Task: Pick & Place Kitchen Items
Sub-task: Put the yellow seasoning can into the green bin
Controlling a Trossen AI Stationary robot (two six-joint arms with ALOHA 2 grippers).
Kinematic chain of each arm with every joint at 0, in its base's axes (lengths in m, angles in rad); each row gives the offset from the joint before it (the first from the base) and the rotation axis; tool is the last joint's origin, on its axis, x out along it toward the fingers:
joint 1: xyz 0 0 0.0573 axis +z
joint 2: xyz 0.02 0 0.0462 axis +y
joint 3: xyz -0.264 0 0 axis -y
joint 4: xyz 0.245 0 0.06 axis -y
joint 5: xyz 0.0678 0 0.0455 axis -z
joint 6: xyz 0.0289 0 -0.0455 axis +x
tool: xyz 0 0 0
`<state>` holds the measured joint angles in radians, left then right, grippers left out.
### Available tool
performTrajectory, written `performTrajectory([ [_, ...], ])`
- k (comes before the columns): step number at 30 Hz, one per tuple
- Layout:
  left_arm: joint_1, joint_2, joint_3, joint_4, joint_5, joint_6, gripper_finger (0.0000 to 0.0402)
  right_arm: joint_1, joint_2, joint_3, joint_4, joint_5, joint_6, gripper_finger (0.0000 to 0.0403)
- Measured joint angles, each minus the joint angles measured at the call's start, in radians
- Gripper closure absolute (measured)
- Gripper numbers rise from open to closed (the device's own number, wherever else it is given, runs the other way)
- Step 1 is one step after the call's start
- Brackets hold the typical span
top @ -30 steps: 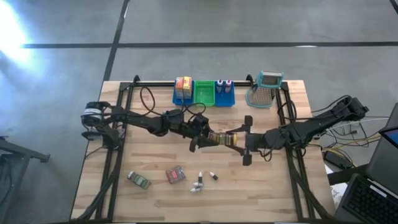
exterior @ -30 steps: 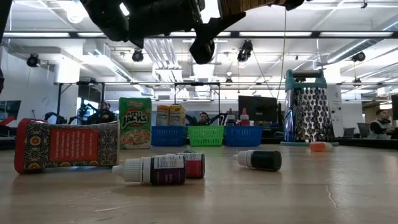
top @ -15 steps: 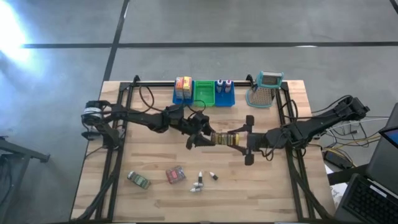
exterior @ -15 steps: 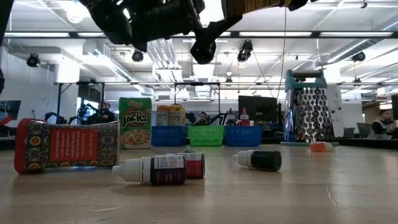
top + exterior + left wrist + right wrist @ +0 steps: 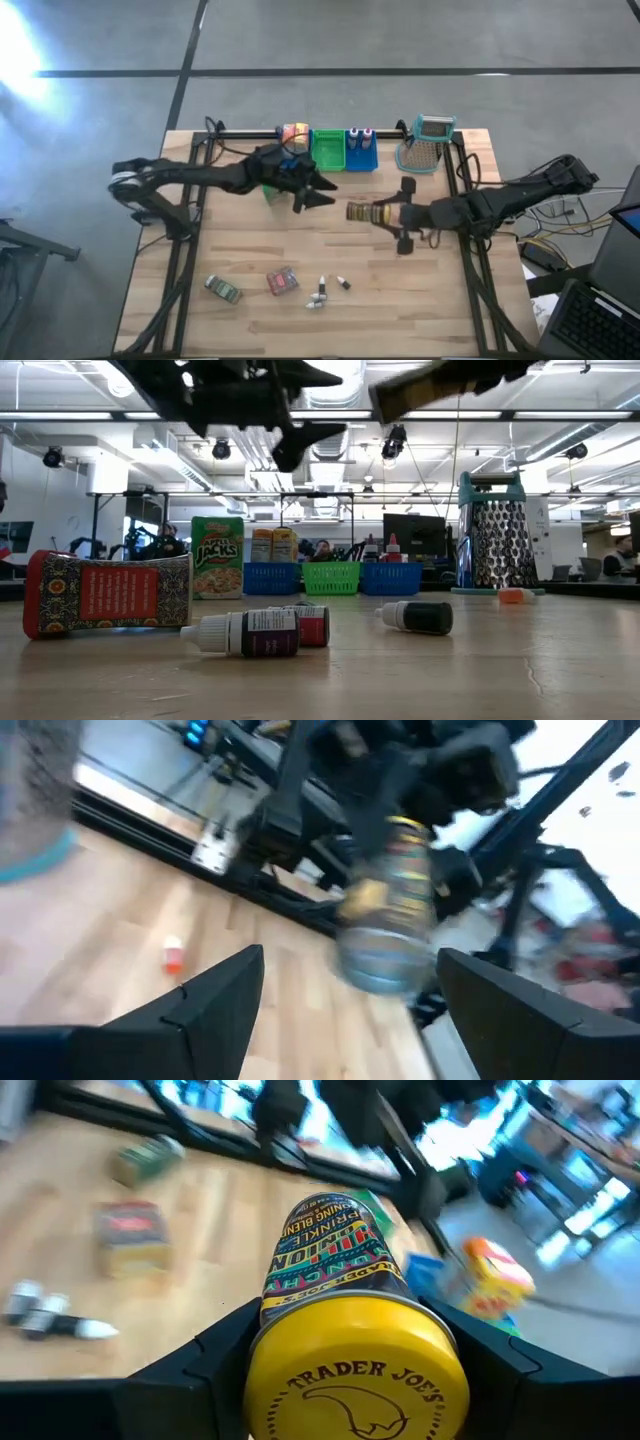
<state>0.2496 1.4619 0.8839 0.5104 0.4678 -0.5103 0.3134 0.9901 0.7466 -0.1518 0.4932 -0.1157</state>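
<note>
Whereas both grippers gripped the jar (image 5: 345,1315) a second ago, the left gripper (image 5: 318,192) has let go, fingers spread, nearer the green bin (image 5: 328,149). The right gripper (image 5: 392,214) alone pinches the yellow-lidded, colourfully labelled jar aloft, right of that bin.

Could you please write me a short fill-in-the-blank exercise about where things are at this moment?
1. The seasoning jar with the yellow lid is held by the ____ gripper.
2. The left gripper is open and holds ____.
3. The green bin stands between two ____ bins.
4. The metal grater has a ____ handle.

Missing words: right; nothing; blue; teal
</note>
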Motion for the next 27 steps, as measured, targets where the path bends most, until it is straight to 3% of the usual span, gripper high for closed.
performTrajectory([
  [6, -0.025, -0.223, -0.133, -0.096, -0.301, 0.124, 0.0099, -0.102, 0.000, -0.001, -0.045, -0.029, 0.044, 0.0174],
  [11, -0.067, -0.365, -0.262, -0.058, -0.522, 0.156, 0.0099, -0.261, 0.018, -0.001, -0.052, -0.178, 0.067, 0.0174],
  [16, -0.077, -0.419, -0.361, 0.021, -0.548, 0.149, 0.0099, -0.447, 0.075, 0.039, -0.064, -0.339, 0.056, 0.0174],
  [20, -0.077, -0.420, -0.417, 0.081, -0.548, 0.142, 0.0099, -0.565, 0.175, 0.158, -0.108, -0.483, 0.026, 0.0174],
  [27, -0.077, -0.430, -0.442, 0.128, -0.548, 0.144, 0.0099, -0.684, 0.452, 0.514, -0.404, -0.499, -0.112, 0.0174],
])
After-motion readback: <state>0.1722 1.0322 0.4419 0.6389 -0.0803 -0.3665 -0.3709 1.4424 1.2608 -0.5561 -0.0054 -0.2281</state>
